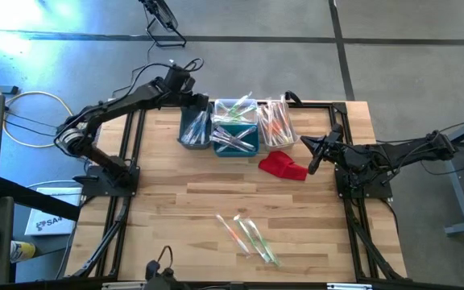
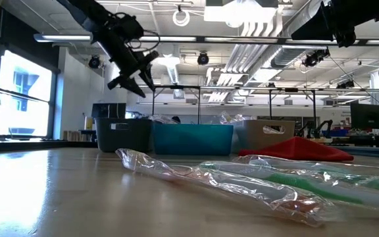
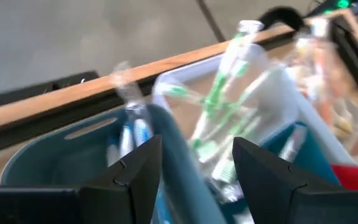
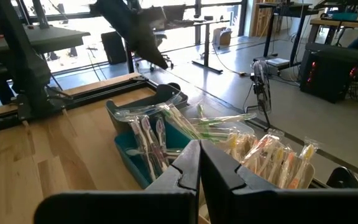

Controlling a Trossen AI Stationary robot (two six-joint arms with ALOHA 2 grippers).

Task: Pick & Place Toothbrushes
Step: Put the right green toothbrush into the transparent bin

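Note:
Several wrapped toothbrushes (image 1: 248,234) lie loose on the wooden table near its front edge and fill the foreground of the low view (image 2: 242,181). More stand in four bins at the far edge: a grey bin (image 1: 192,133), a teal bin (image 1: 236,143) and two white bins (image 1: 276,129). My left gripper (image 1: 200,103) hangs open above the grey bin (image 3: 48,155), nothing between its fingers (image 3: 135,174). My right gripper (image 1: 311,167) waits shut at the table's right side, beside the red cloth (image 1: 283,165).
The red cloth lies in front of the right-hand white bin. Black frame rails (image 1: 131,161) run along the table's left and right sides. Bare wood (image 1: 184,193) lies between the bins and the loose toothbrushes.

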